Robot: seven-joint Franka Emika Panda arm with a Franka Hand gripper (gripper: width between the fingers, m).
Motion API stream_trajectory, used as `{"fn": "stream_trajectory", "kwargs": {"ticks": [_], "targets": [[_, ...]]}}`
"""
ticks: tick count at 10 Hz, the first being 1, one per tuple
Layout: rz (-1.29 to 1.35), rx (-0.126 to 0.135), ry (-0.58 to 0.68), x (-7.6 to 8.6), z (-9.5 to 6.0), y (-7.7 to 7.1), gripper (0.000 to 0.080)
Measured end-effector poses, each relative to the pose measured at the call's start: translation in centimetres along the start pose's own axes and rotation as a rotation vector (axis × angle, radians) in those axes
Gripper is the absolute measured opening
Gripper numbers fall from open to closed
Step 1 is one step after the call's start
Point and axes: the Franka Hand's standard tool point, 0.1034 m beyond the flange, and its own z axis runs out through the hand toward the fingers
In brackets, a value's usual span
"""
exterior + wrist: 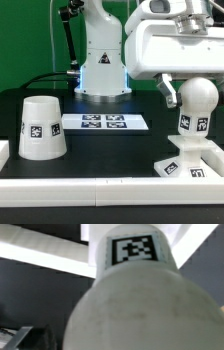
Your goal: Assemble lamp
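The white bulb (197, 100) stands upright with its tagged neck in the low white base (183, 164) at the exterior view's right. My gripper (186, 98) is open around the bulb's round head. One light grey finger (168, 96) shows just beside the head; the other finger is hidden. In the wrist view the bulb (130, 303) fills most of the picture, and a dark gap separates it from the one finger (18, 338) that shows. The cone-shaped shade (42, 128) stands apart on the table at the exterior view's left.
The marker board (105, 122) lies flat between the shade and the bulb. The arm's white pedestal (100, 65) rises behind it. A white rim (100, 188) runs along the table's near edge.
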Motion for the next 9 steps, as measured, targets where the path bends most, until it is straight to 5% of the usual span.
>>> {"fn": "stream_trajectory", "kwargs": {"ticks": [3,7,9], "targets": [[-0.006,0.007,-0.008,0.8,-1.8,0.0,0.0699],[0.001,0.037,-0.061,0.4,-1.8,-0.7,0.0699],[0.023,0.112,-0.231,-0.2,-1.6,-1.5,0.0699]]}}
